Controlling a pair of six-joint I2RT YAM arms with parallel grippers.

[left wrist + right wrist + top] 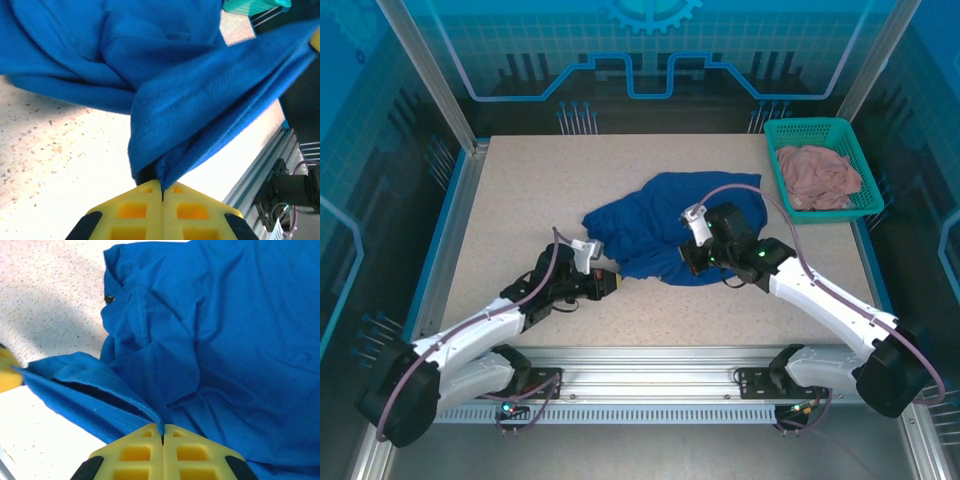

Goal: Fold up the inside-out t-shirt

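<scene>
Top external view: the inside-out t-shirt is seen crumpled at centre frame, its lower edge pinched by the left gripper and the right gripper. Soft, light, limp cloth is judged best taken at stitched hems.

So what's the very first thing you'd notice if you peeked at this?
The big royal-blue t-shirt, lying crumpled in the middle of the speckled table, grabs the eye first. The left jaws and the right jaws, both yellow, are each shut on a bit of its near edge. After that comes the teal basket in the far right corner, with a pink cloth bundled inside.
</scene>
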